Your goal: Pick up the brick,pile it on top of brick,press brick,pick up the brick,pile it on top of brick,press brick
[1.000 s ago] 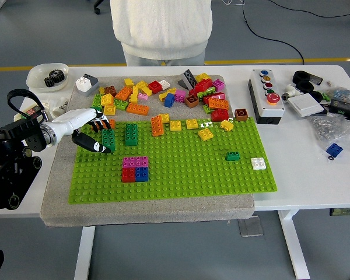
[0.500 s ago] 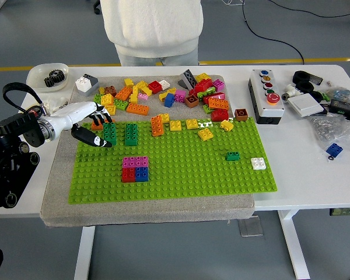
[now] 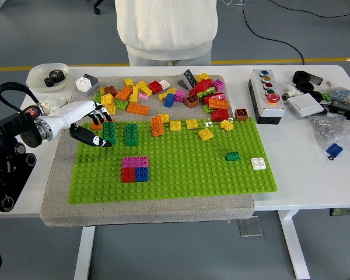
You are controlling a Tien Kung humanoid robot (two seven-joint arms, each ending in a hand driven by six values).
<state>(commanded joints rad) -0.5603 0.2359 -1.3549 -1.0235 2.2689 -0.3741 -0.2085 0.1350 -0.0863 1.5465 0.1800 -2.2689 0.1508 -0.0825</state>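
While our left robot hand [image 3: 88, 123] reaches in from the left edge of the table [image 3: 303, 169], we see its white fingers [image 3: 86, 107] and dark-tipped thumb closed around a dark green brick [image 3: 109, 133] at the far-left corner of the green baseplate [image 3: 175, 175]. That brick is held level a little above the plate, just beside a second dark green brick [image 3: 131, 133] of the same height to its right; the two are close but apart. Nearer to us on the plate sits a flat block of pink, red and blue bricks [image 3: 135, 169], and toward the right side we find a small green brick [image 3: 233, 156] and a white brick [image 3: 258, 163]. Along the plate's far edge lies a loose heap of bricks [image 3: 169, 96] in yellow, orange, red and pink, spread over the grey mat [image 3: 146, 210] that carries the plate. We see a person in a white sweater [image 3: 166, 29] standing at the far side, hands out of view. On the table's right rests a button box [image 3: 266, 96], and a bowl with black gears [image 3: 46, 76] sits at the far left.
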